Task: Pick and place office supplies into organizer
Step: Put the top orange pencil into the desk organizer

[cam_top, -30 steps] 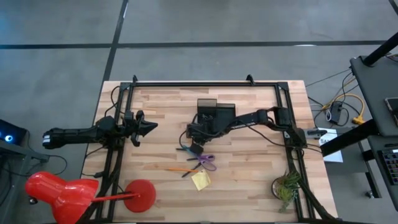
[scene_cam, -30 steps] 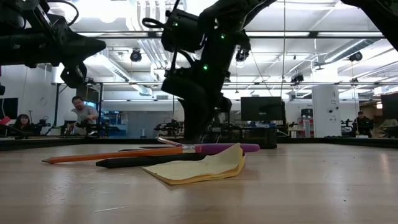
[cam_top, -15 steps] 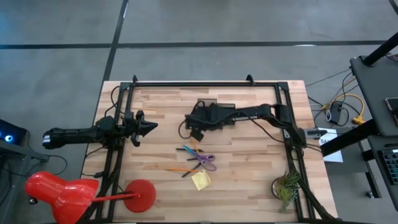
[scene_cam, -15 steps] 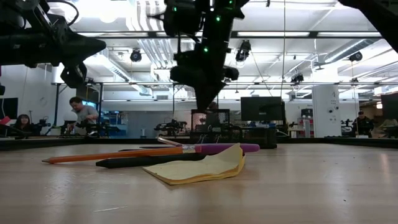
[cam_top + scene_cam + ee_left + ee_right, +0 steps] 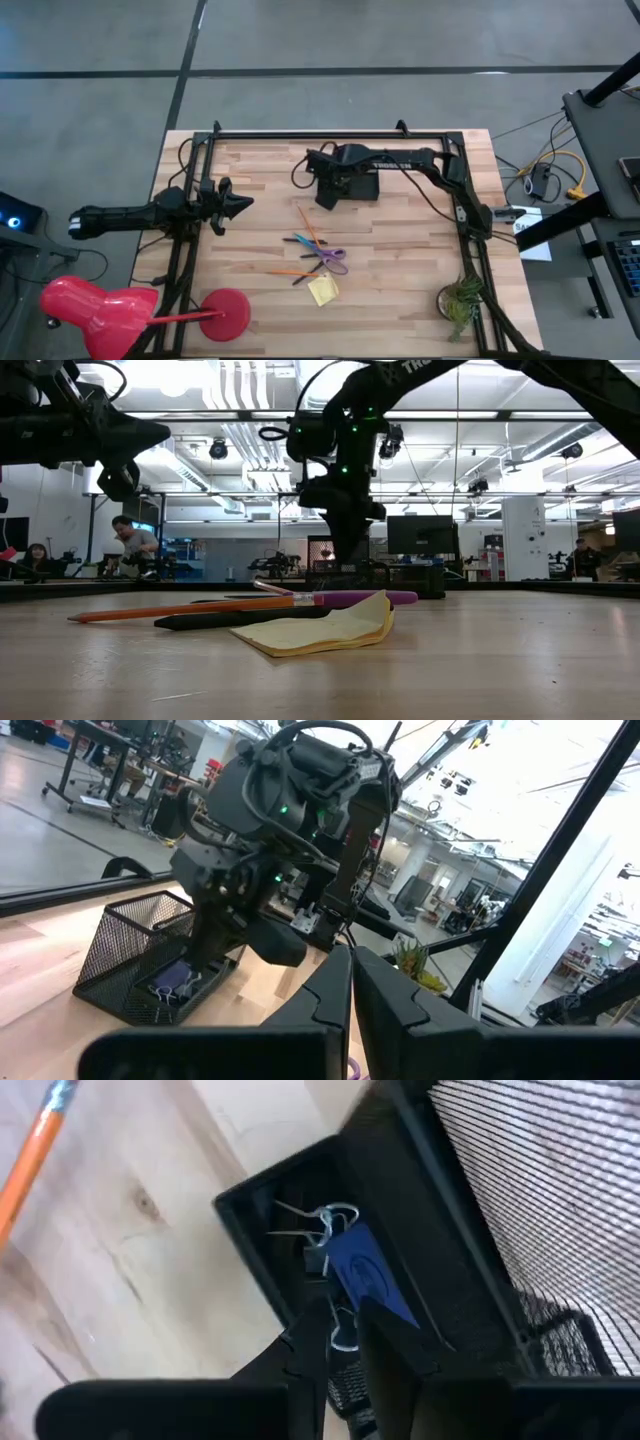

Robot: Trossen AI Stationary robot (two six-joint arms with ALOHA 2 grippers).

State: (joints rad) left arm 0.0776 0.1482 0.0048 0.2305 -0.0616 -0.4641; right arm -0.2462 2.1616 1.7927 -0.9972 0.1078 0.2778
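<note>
- Fingers of the right arm (image 5: 335, 1350) sit slightly apart, empty, over the black mesh organizer (image 5: 350, 183), above a blue block and binder clips (image 5: 362, 1270) inside it.
- Left arm's fingers (image 5: 240, 203), together, wait at the counter's (image 5: 400, 260) left.
- Pens and purple-handled scissors (image 5: 330, 258) lie mid-counter.

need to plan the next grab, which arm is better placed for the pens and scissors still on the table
Right, probably. The right gripper is over the organizer, near the pens and scissors. The left gripper waits by the table's left edge.
</note>
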